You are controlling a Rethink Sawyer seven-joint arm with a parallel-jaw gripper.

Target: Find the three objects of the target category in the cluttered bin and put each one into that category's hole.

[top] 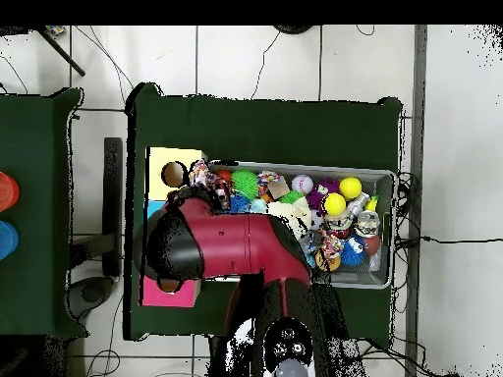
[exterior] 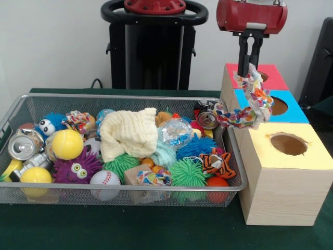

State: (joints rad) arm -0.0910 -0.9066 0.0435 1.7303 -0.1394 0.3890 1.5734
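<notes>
At the upper right of the front view, the gripper point(exterior: 250, 70) hangs from the red arm point(exterior: 251, 15), its black fingers pinching the top of a colourful patterned plastic wrapper point(exterior: 250, 107). The wrapper dangles in the air above the blue box point(exterior: 291, 112), its lower end drooping left toward the right rim of the wire bin point(exterior: 233, 151). Behind the blue box stands a red box point(exterior: 270, 75), and in front of it, at the lower right, a yellow-topped wooden box point(exterior: 283, 172) with a round hole in its lid.

The bin fills the middle and left of the frame on the green table point(exterior: 156, 229). Inside lie a cream cloth point(exterior: 129, 133) near the centre, a yellow ball point(exterior: 67, 144) and a drinks can point(exterior: 23, 146) at the left, a purple fuzzy toy with eyes point(exterior: 78, 166), a baseball point(exterior: 104, 179) at the front, a green spiky ball point(exterior: 187, 174) and a small tiger toy point(exterior: 217, 162) to the right. Another patterned plastic wrapper point(exterior: 78, 121) sits toward the back left.

In the overhead view, the arm point(top: 236, 250) covers the boxes at the left of the frame, and the wrapper point(top: 201, 177) shows just beside the yellow box point(top: 172, 162).
</notes>
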